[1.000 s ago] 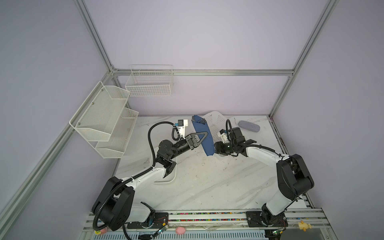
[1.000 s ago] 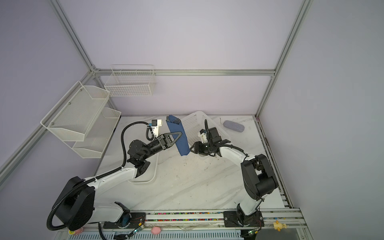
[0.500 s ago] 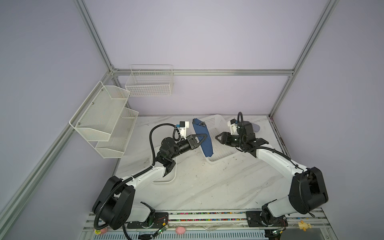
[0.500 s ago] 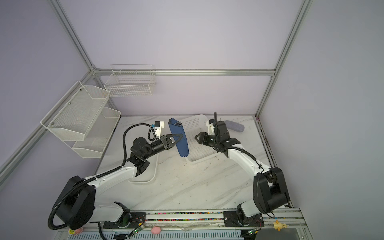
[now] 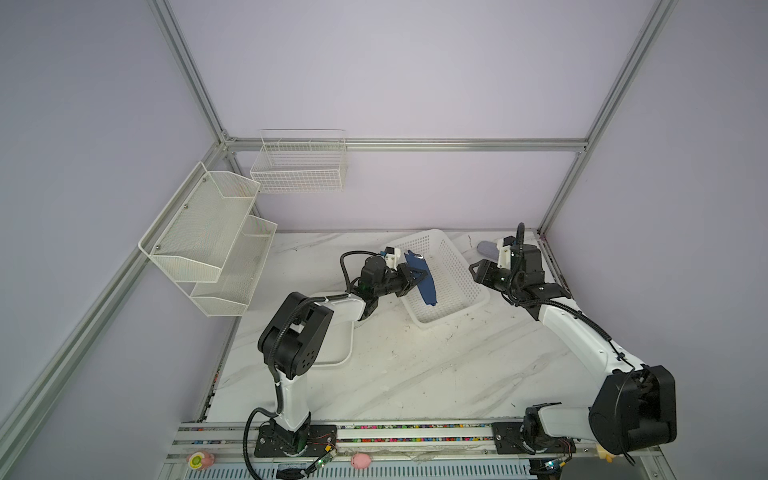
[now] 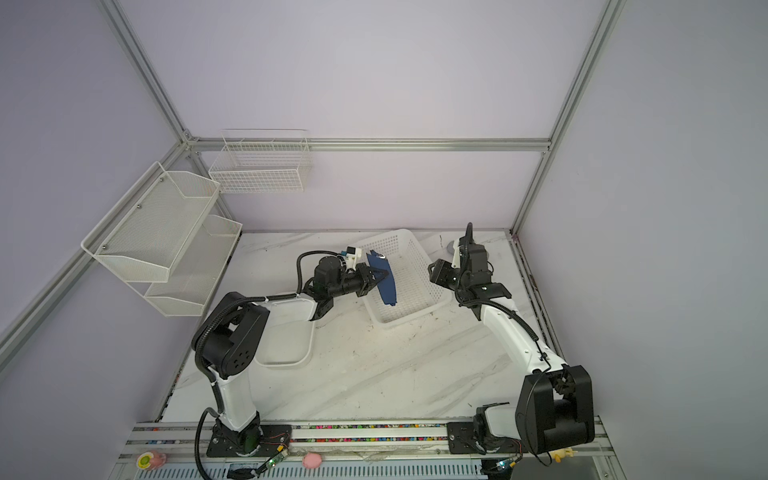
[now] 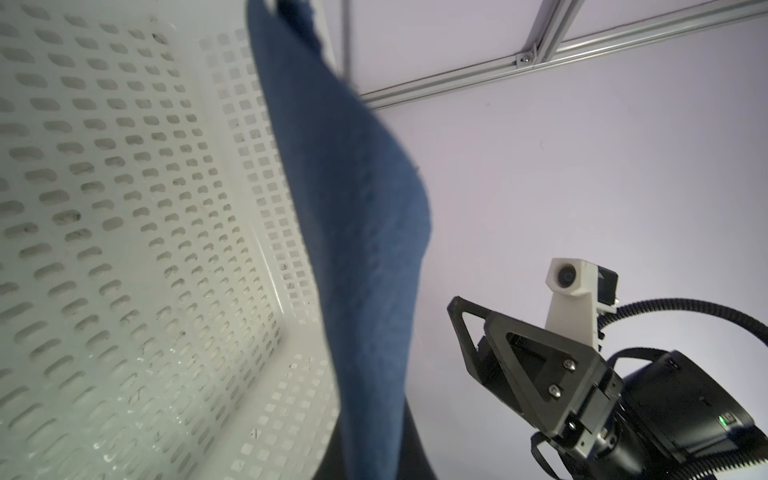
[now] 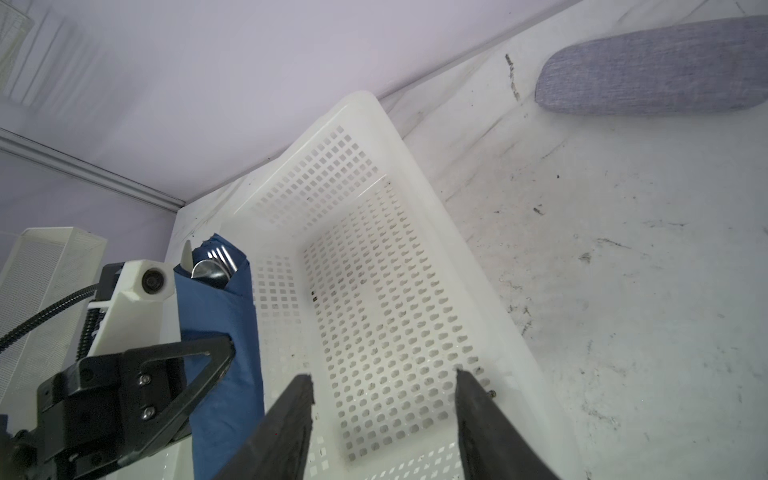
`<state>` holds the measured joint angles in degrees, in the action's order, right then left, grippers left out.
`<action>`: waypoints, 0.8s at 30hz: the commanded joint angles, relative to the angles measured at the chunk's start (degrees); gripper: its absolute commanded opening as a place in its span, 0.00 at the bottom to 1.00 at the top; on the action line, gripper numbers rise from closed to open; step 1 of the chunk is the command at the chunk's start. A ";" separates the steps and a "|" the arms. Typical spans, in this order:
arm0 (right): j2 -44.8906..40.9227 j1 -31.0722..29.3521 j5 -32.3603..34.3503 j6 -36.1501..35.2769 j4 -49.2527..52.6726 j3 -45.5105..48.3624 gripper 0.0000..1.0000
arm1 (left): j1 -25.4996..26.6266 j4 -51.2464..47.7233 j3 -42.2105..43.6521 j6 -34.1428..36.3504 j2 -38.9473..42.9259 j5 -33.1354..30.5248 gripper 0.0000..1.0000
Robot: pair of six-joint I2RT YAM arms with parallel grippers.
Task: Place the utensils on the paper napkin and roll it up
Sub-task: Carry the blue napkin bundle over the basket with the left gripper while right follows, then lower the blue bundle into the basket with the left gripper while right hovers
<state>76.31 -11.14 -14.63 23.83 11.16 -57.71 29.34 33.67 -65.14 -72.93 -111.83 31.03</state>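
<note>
The navy paper napkin [image 5: 424, 284] [image 6: 385, 284] is rolled into a tube and hangs almost upright over the white basket [image 5: 451, 316]. My left gripper [image 5: 419, 276] [image 6: 382, 275] is shut on its middle. Close up, the roll [image 7: 353, 249] runs between my left gripper's [image 7: 370, 465] dark jaws. The utensils [image 8: 212, 264] poke out of the roll's [image 8: 220, 320] upper end as silver fork tines and a spoon bowl. My right gripper [image 5: 473, 270] [image 6: 434, 271] [image 8: 384, 382] is open and empty at the basket's right rim, apart from the roll.
The perforated basket [image 6: 411, 316] [image 8: 419, 174] lies at the back middle with nothing in it. A grey-blue oblong case [image 8: 652, 70] [image 5: 485, 249] lies behind my right wrist. A white dish [image 5: 334, 345] sits under my left arm. Mesh shelves [image 5: 208, 232] and a wire basket [image 5: 299, 166] hang on the walls.
My right gripper has drawn back to the right, away from the roll, to the basket's right rim. My left gripper keeps its grip, and the roll now hangs over the uncovered basket.
</note>
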 commanded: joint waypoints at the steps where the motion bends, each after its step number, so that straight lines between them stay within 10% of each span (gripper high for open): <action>1: 0.92 0.28 3.42 -1.95 2.20 -0.51 0.57 | 0.55 -1.46 -10.56 -1.13 -1.24 -1.76 0.00; 24: 3.14 0.51 5.64 -3.89 2.88 -0.56 0.57 | 4.22 -25.02 -40.00 0.55 -21.39 -11.58 0.00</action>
<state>78.11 -10.87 -10.24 21.08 12.80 -57.71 33.19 7.75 -97.32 -71.40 -133.16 20.56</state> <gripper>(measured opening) 0.574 0.077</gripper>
